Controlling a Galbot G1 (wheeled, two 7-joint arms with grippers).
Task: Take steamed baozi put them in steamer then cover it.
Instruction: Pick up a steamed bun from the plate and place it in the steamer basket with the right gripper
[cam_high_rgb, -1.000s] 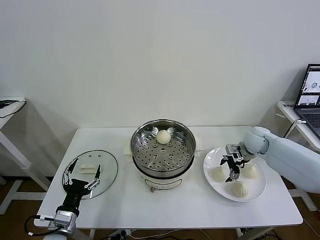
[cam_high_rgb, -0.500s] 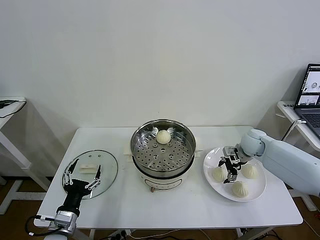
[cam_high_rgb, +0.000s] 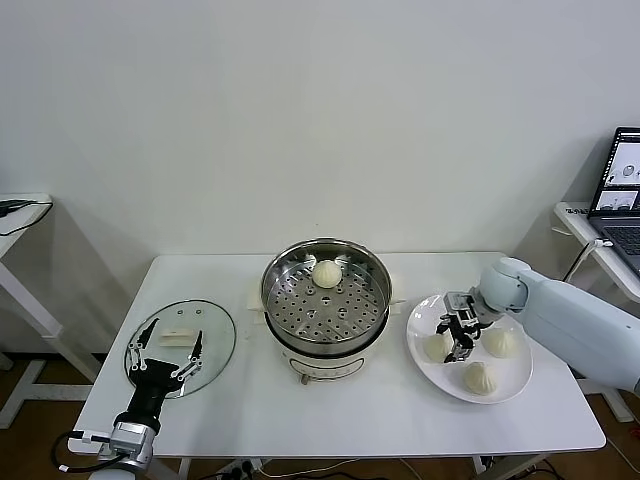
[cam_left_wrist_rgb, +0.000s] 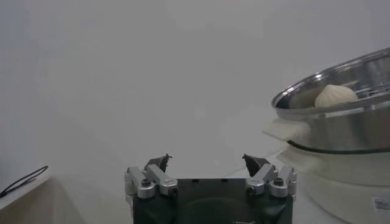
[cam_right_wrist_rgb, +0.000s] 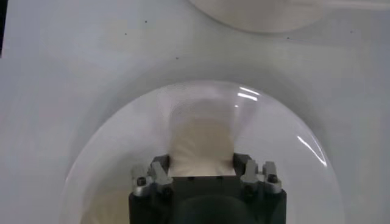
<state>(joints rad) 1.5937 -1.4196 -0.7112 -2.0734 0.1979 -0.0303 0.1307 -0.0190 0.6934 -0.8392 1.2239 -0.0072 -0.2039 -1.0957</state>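
The steamer (cam_high_rgb: 275, 300) stands mid-table with one baozi (cam_high_rgb: 326, 272) on its perforated tray; both also show in the left wrist view, steamer (cam_left_wrist_rgb: 341, 128) and baozi (cam_left_wrist_rgb: 335, 96). Three baozi lie on a white plate (cam_high_rgb: 425, 315): one on the left (cam_high_rgb: 434, 347), one on the right (cam_high_rgb: 500, 343), one at the front (cam_high_rgb: 480, 377). My right gripper (cam_high_rgb: 452, 340) is down on the plate, with its fingers against both sides of the left baozi (cam_right_wrist_rgb: 201, 140). The glass cover (cam_high_rgb: 205, 335) lies flat at the table's left. My left gripper (cam_high_rgb: 165, 345) is open above the cover's near edge.
A laptop (cam_high_rgb: 620, 190) sits on a side table at the far right. Another side table (cam_high_rgb: 20, 205) stands at the far left. The plate sits close to the steamer's right side. The wall is behind the table.
My right gripper has closed on the left baozi. The left arm has not moved.
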